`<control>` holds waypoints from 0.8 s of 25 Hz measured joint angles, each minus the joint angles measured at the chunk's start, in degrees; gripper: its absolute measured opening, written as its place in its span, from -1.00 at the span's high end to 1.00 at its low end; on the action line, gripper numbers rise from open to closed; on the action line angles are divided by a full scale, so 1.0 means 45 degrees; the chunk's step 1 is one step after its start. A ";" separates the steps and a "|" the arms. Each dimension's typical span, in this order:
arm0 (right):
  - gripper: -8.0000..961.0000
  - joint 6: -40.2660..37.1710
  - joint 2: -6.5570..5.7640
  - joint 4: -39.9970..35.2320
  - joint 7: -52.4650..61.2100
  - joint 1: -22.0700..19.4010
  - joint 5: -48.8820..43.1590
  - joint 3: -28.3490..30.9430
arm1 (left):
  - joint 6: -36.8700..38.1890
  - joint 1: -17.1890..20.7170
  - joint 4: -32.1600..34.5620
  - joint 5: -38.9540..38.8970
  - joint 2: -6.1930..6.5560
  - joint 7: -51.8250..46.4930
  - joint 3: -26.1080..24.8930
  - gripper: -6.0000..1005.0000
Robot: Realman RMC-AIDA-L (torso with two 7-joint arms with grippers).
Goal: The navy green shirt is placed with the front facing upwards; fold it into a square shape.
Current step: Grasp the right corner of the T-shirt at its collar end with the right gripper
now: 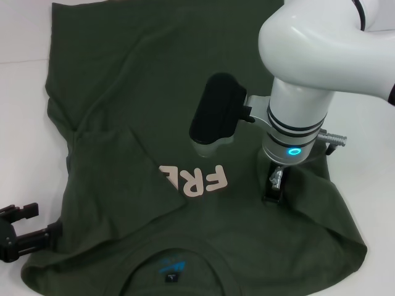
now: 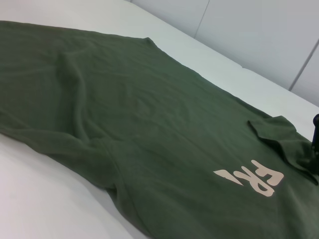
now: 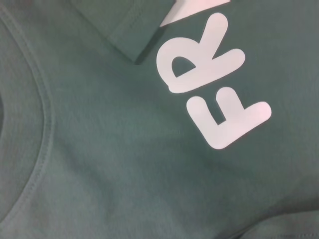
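The navy green shirt [image 1: 185,92] lies front up on the white table, with its collar [image 1: 176,271] at the near edge. One sleeve flap [image 1: 117,179] is folded over the chest and covers part of the pale letters [image 1: 200,180]. My right gripper [image 1: 273,187] is down on the shirt just right of the letters, by a folded-in edge. My left gripper [image 1: 44,222] is open at the shirt's near left edge, low by the table. The right wrist view shows the letters [image 3: 214,84] and the collar seam [image 3: 42,144] close up. The left wrist view shows the shirt [image 2: 124,114] and the letters [image 2: 254,179].
The white table [image 1: 24,86] shows around the shirt on both sides. My right arm's white forearm [image 1: 315,43] hangs over the shirt's right half and hides part of it. A pale wall [image 2: 259,35] stands beyond the table's far edge.
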 joint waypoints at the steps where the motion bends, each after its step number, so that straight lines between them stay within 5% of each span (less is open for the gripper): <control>1: 0.93 0.0012 0.0000 -0.0020 0.0006 -0.0001 0.0009 0.0004 | 0.0001 0.0000 0.0000 0.0000 0.0000 0.0001 0.0003 -0.62; 16: 0.92 0.0132 -0.0018 -0.0107 0.0243 0.0062 0.0210 0.0224 | -0.0066 -0.0002 0.0000 0.0000 0.0019 0.0017 0.0018 -0.61; 20: 0.64 -0.0078 -0.0020 -0.0086 0.0240 0.0124 0.0307 0.0236 | -0.0146 -0.0015 0.0000 0.0000 0.0019 0.0033 0.0046 -0.61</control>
